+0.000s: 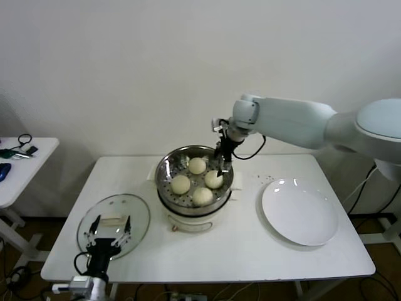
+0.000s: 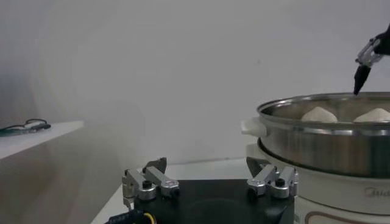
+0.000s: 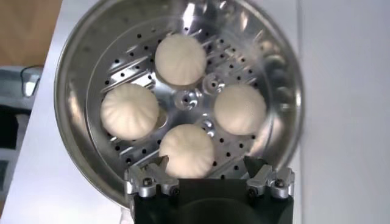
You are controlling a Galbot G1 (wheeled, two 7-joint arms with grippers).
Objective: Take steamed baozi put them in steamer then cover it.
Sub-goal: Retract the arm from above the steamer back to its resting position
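We have all four baozi in the steamer at frame centre, so our right gripper hangs released above them. Our left gripper, also spread, waits at lower left over the cover, ready for lidding.

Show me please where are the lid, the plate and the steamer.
lid (image 1: 135, 213), head view, on bare glass right of its handle.
plate (image 1: 299, 212), head view, on its bare middle.
steamer (image 3: 79, 73), right wrist view, on its inner wall.
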